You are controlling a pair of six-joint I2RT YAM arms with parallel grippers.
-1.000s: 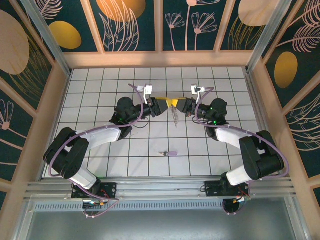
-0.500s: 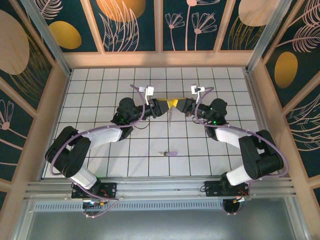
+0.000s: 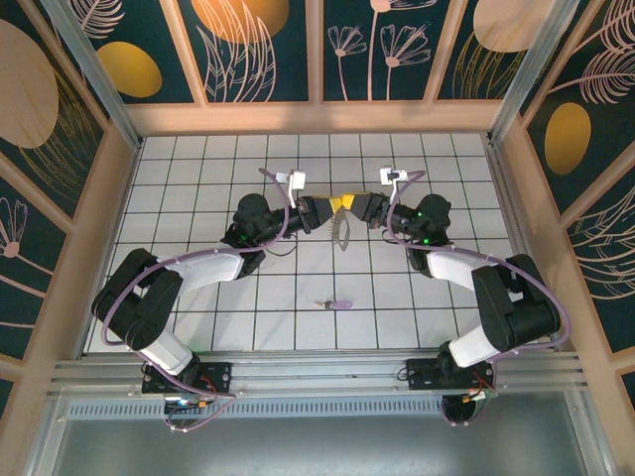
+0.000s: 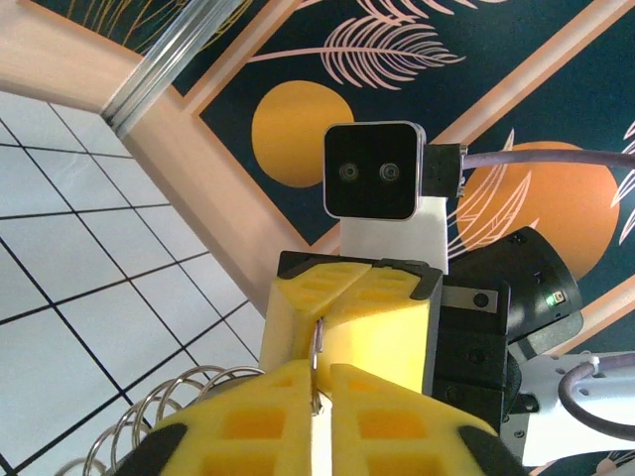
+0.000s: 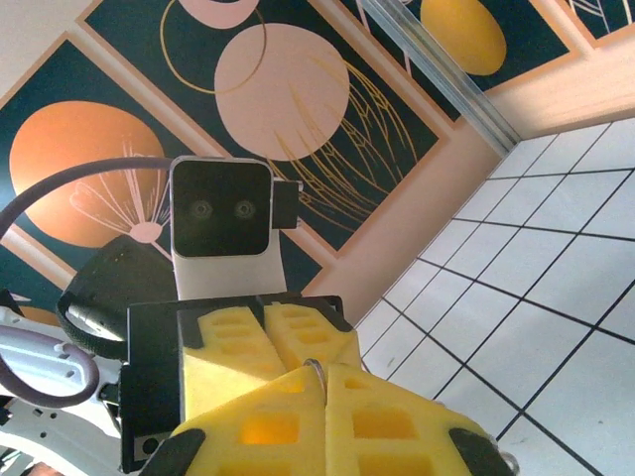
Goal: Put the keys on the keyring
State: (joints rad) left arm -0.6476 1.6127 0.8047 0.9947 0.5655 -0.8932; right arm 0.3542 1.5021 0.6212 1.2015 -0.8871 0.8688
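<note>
Top external: We note the left gripper [image 3: 332, 208] and the right gripper [image 3: 357, 206] tip to tip above the middle of the tiled floor [image 3: 198, 169], yellow pads touching. The keyring [image 3: 342, 231] hangs just below the meeting point as a thin dark loop with a fringed edge. We cannot tell from here how tightly either jaw pinches. The key [image 3: 337, 304], lilac head and short dark shank, lies flat on the tiles well apart from the grippers, nearer the arm bases.

Left wrist: The left gripper [image 4: 319, 382] has its yellow fingers pressed together, with a thin wire of the keyring [image 4: 317, 349] running out of the seam. We record it as clamped on the wire. Directly opposite, the right gripper [image 4: 327, 315] is likewise closed, with the same wire between the two tips. A coil of pale wire loops [image 4: 149, 426] shows at lower left, beside the left pad.

Right wrist: The right gripper [image 5: 322, 385] is closed, pads meeting, and a small bend of the keyring [image 5: 315, 365] peeks out at the seam. The left gripper [image 5: 288, 347] faces it, pads together and touching ours.
</note>
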